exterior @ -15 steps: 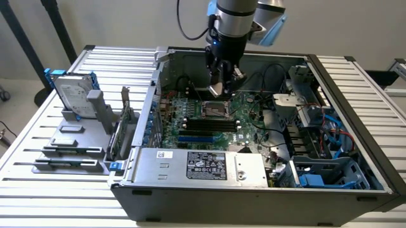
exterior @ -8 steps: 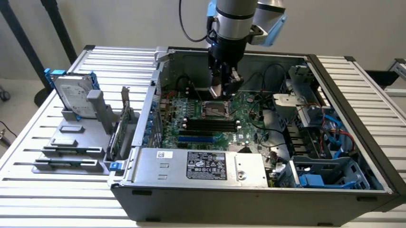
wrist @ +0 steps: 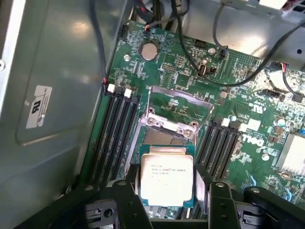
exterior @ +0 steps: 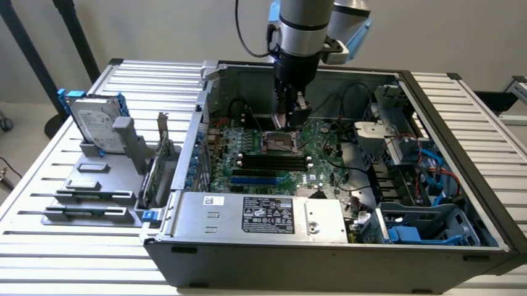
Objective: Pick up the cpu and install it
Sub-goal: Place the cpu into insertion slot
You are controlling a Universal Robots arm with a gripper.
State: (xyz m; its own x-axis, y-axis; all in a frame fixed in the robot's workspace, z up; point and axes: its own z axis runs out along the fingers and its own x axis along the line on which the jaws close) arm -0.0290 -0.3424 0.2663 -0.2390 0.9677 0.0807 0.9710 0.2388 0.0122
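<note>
My jaws are clamped on the small flat square cpu [wrist: 166, 179] with its silver-grey metal top, one black finger [wrist: 126, 198] against each of two opposite edges (the printed lettering on its lid faces my wrist camera). I hold the chip just above the black square socket frame [wrist: 164, 136], whose inner field is bare, and the socket's silver metal load plate [wrist: 178, 102] is tilted up and open behind it. Black memory slots [wrist: 116, 138] run along both sides of the socket on the green motherboard [wrist: 238, 143]. From the exterior view my jaws hang down inside the open grey computer case [exterior: 329, 253], right over the socket [exterior: 280, 143]. On the white slatted table [exterior: 82, 253] at the exterior view's left, a large silver hard drive with a blue bracket [exterior: 95, 123] stands upright in a grey holder.
</note>
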